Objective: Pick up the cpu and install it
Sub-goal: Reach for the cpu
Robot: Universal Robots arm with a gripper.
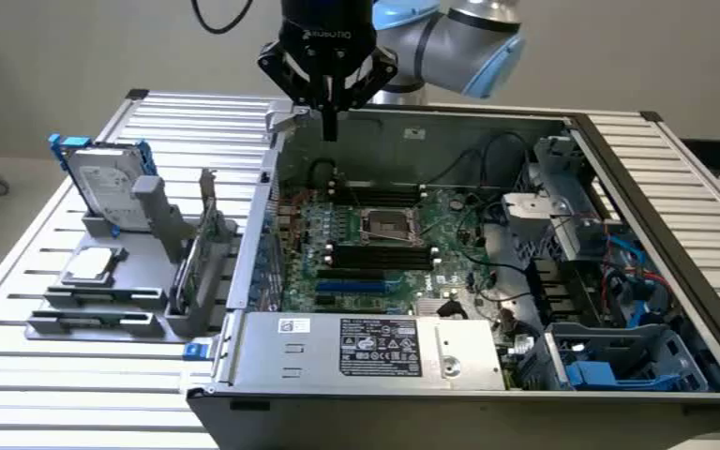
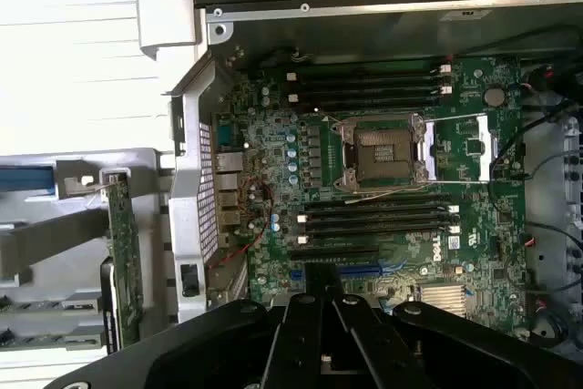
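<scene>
Pincer: the gripper (image 1: 330,129) is hanging with its fingers pressed together, gripping nothing; it is hovering over the back edge of the computer case (image 1: 486,116), high above the green board (image 1: 335,234)
Cpu: the cpu (image 1: 95,265) is lying flat on the grey rack (image 1: 97,323) at the exterior view's left, outside the case; it is sitting in front of the upright hard drive (image 1: 104,178) and well apart from the gripper
Socket: the socket (image 2: 383,152) is sitting mid-board between the memory slots; it is looking open and empty, as far as I am able to judge
Step in hand: by my reading, the pickup is not yet begun
Doing it well: such a thin chip is offering little to grip, so the fingers are needing to part and meet opposite edges squarely; holding it lightly and level is mattering, since a tilt is risking damaged contacts at seating; the hard drive is standing close and is deserving a wide berth
</scene>
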